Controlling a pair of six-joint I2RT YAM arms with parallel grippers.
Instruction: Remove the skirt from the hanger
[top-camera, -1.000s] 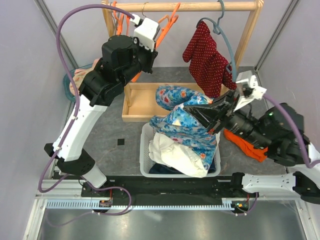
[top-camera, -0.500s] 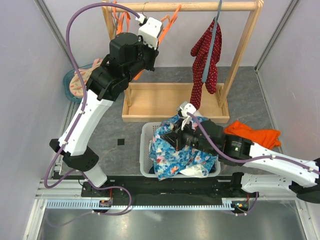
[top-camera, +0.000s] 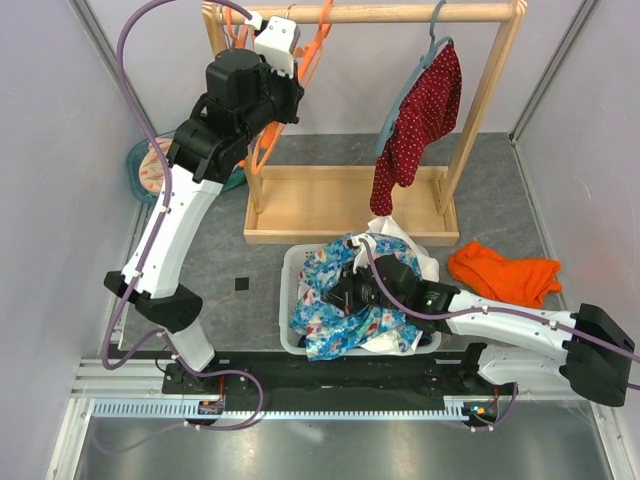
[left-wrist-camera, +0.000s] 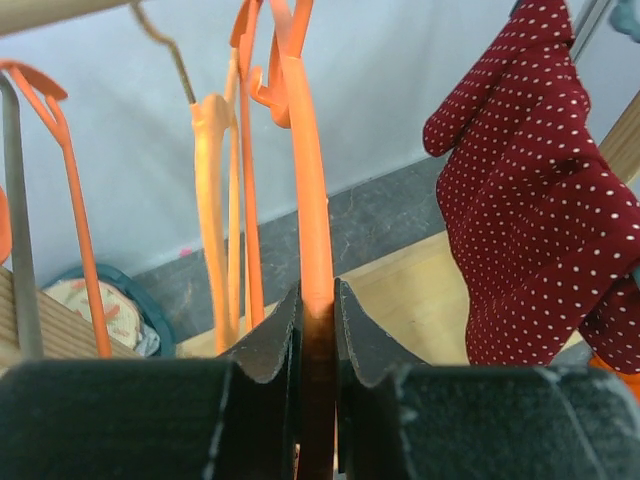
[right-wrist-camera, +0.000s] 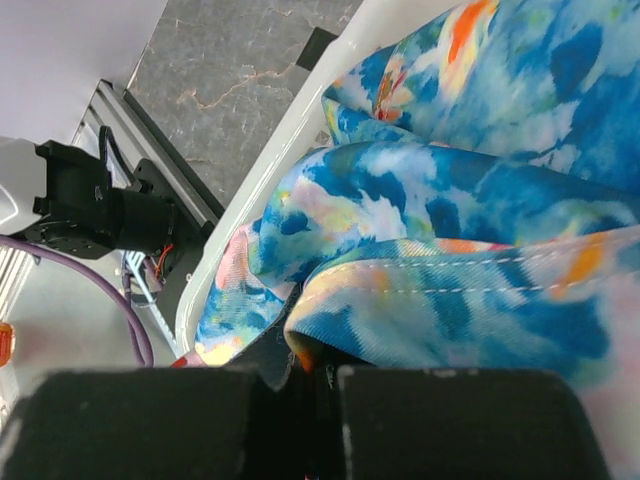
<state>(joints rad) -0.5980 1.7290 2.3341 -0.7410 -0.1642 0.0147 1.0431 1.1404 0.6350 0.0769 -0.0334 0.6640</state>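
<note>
Right gripper (right-wrist-camera: 315, 375) has dropped from beside the wooden clothes rack (top-camera: 400, 13) into the white basket (top-camera: 288, 300) before it, fingers pinched on the blue floral-print garment (right-wrist-camera: 450, 200). Left gripper (left-wrist-camera: 318, 300) clamps the bare thin orange plastic hanger (left-wrist-camera: 305, 150) at the rack. No navy skirt discernible; seat the hook before unclamping.

The right gripper (right-wrist-camera: 318, 375), jaws together, pinches the hem of a floral cloth (right-wrist-camera: 470, 170) that spills over the white basket rim (right-wrist-camera: 300, 120). Outside the rim lies grey tabletop (right-wrist-camera: 230, 60). A black clamp (right-wrist-camera: 95, 205) and purple cable (right-wrist-camera: 110, 280) sit at the near rail.
</note>
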